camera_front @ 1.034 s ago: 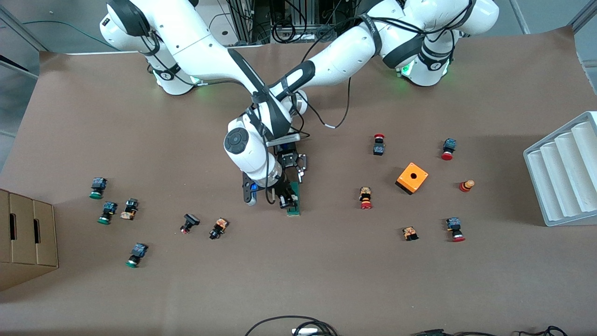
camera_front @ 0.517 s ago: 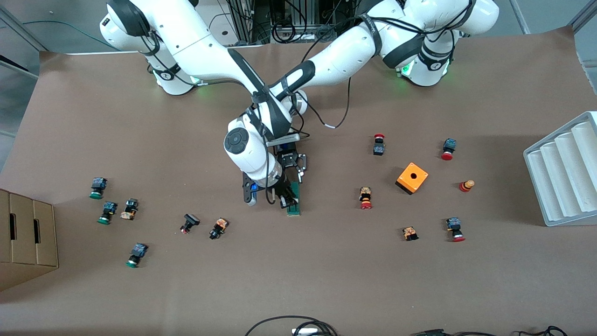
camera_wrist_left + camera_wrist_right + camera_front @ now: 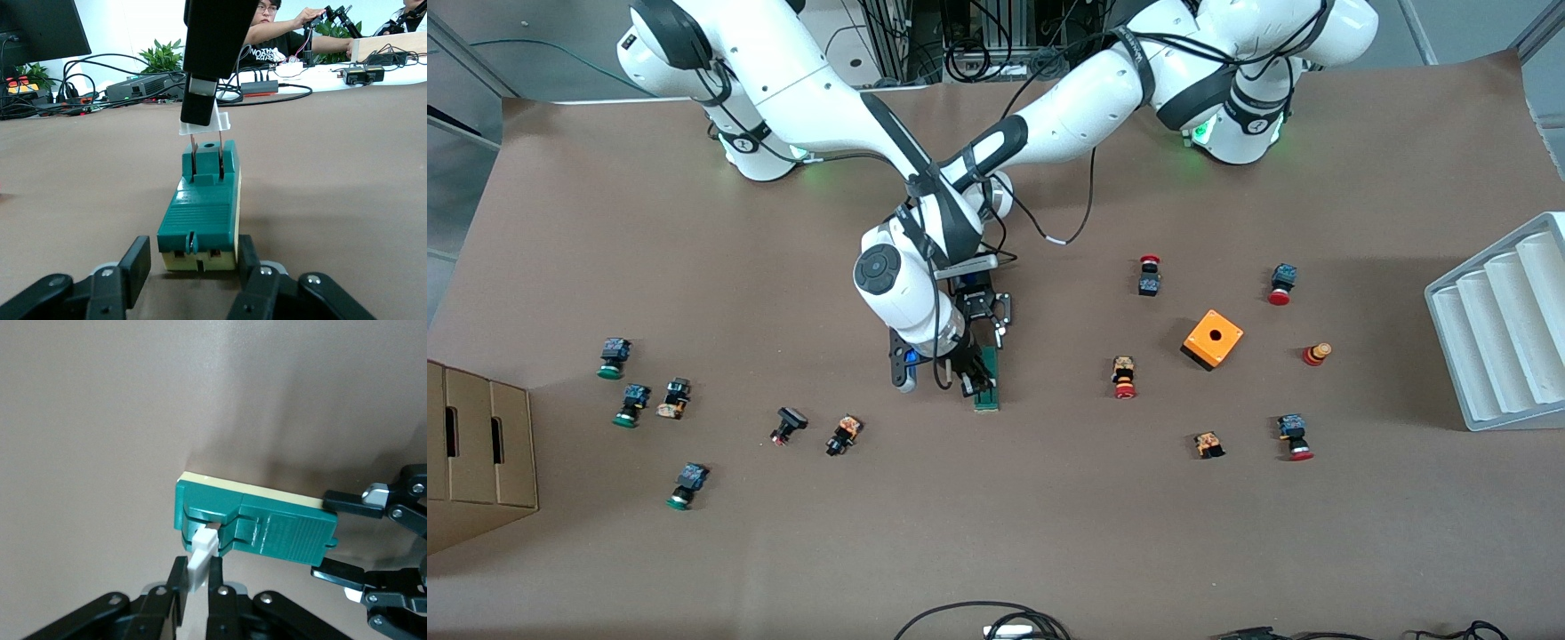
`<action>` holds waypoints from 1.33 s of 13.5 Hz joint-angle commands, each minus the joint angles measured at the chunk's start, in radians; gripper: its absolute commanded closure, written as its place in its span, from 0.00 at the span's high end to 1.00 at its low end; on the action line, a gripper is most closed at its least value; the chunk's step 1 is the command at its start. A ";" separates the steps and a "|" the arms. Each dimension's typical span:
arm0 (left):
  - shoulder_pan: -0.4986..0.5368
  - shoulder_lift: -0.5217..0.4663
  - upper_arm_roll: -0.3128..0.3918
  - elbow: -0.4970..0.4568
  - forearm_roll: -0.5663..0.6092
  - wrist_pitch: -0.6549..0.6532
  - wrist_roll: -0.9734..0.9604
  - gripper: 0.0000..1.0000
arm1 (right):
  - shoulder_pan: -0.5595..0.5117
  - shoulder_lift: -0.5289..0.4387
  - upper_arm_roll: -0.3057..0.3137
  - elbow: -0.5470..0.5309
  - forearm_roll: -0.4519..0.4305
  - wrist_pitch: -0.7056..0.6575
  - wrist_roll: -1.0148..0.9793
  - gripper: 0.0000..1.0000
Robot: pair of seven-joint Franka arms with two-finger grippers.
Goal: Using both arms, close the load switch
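The dark-green load switch [image 3: 987, 384] lies mid-table with its white lever [image 3: 202, 553] raised on two copper blades. My right gripper [image 3: 971, 380] comes down over the end nearer the front camera. In the right wrist view it [image 3: 195, 570] is shut on the lever. The left wrist view shows it [image 3: 203, 100] above the switch [image 3: 203, 213]. My left gripper [image 3: 991, 340] sits low at the switch's other end. Its jaws [image 3: 193, 257] stand part open around that end: one pad rests on the cream side, the other a sliver off.
Small red and green push buttons [image 3: 1123, 378] lie scattered toward both ends of the table. An orange box with a hole [image 3: 1213, 339] sits toward the left arm's end, beside a white ribbed tray [image 3: 1503, 329]. A cardboard box [image 3: 476, 453] stands at the right arm's end.
My right gripper's fingers have drawn together onto the white lever. Both arms and the switch stay where they were.
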 commanded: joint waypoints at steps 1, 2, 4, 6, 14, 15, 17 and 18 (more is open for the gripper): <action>0.006 0.018 -0.004 0.018 0.005 0.038 0.021 0.61 | -0.017 0.051 -0.001 0.089 0.022 0.006 -0.016 0.17; 0.006 0.018 -0.004 0.017 0.005 0.038 0.021 0.61 | -0.017 0.063 -0.001 0.101 0.023 0.006 -0.016 0.17; 0.006 0.018 -0.004 0.017 0.003 0.038 0.021 0.61 | -0.018 0.083 -0.001 0.127 0.023 0.006 -0.014 0.17; 0.006 0.016 -0.004 0.017 0.003 0.038 0.021 0.61 | -0.032 0.099 -0.001 0.145 0.023 0.006 -0.014 0.18; 0.006 0.015 -0.004 0.017 0.003 0.038 0.021 0.61 | -0.054 0.143 -0.001 0.187 0.023 0.009 -0.018 0.20; 0.008 0.015 -0.004 0.017 0.003 0.038 0.021 0.61 | -0.054 0.151 -0.001 0.188 0.023 0.012 -0.018 0.20; 0.006 0.015 -0.004 0.017 0.003 0.038 0.022 0.61 | -0.055 0.165 -0.001 0.205 0.023 0.014 -0.018 0.20; 0.006 0.015 -0.004 0.017 0.003 0.038 0.022 0.61 | -0.060 0.174 -0.001 0.214 0.023 0.015 -0.019 0.20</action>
